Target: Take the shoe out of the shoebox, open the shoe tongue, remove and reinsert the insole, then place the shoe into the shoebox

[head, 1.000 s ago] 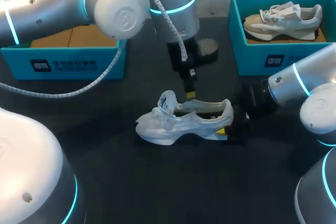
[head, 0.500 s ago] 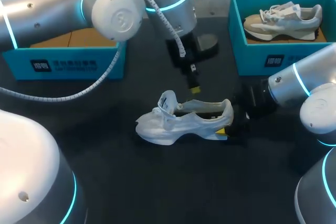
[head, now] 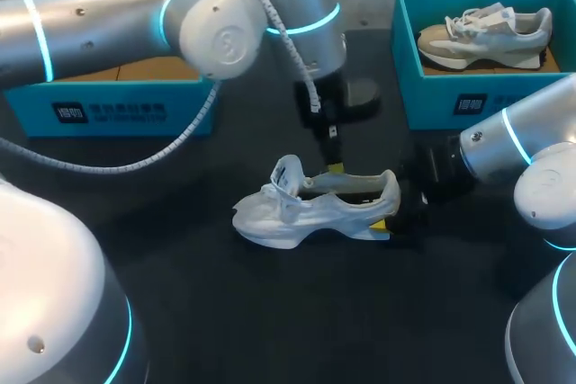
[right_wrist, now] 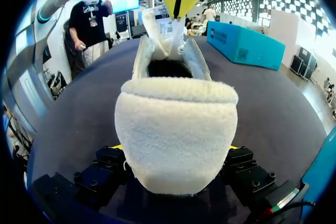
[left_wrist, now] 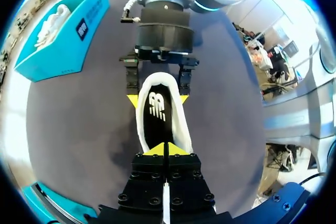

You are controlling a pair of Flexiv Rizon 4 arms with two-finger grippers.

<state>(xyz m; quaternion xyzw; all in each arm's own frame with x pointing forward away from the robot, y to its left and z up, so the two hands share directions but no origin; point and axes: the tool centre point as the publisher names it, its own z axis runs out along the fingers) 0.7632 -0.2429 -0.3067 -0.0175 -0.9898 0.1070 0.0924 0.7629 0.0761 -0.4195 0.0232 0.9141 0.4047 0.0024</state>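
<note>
shoe [left_wrist: 160,121] heel gripped by right claw [left_wrist: 158,99] | left claw [left_wrist: 165,150] above opening

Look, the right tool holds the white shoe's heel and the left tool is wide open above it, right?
No: the left wrist view shows the left tool shut, tips together, above the white shoe. The right tool does hold its heel.

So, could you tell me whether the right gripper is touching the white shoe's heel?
Touching. In the left wrist view the right gripper has its yellow fingers pressed against both sides of the white shoe at the heel.
</note>
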